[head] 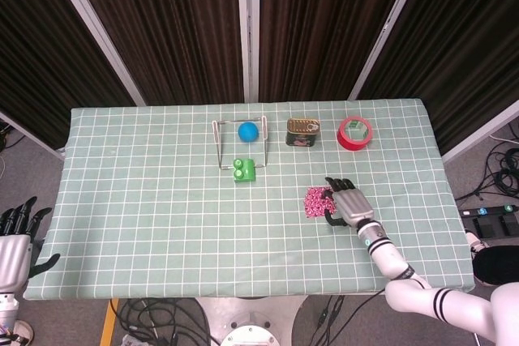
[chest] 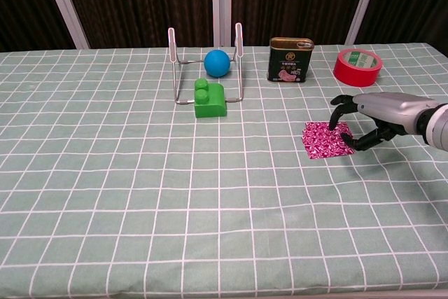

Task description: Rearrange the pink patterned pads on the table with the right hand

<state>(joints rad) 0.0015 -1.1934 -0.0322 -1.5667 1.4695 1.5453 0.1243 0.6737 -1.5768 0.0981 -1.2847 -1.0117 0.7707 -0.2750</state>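
Note:
One pink patterned pad [chest: 324, 140] lies flat on the green checked cloth, right of centre; the head view shows this pad [head: 315, 202] too. My right hand [chest: 374, 113] is just to its right. The fingers [chest: 340, 108] curl down over the pad's right edge and the thumb [chest: 354, 143] reaches that edge low down. Nothing is lifted, and the right hand [head: 348, 199] looks open. My left hand [head: 16, 237] hangs off the table's near left corner, fingers spread and holding nothing.
At the back stand a wire rack [chest: 205, 68] with a blue ball [chest: 217, 63] in it, a green toy block [chest: 209, 100], a dark tin [chest: 290, 60] and a red tape roll [chest: 357, 67]. The cloth-covered table [chest: 105, 194] stretches left and forward.

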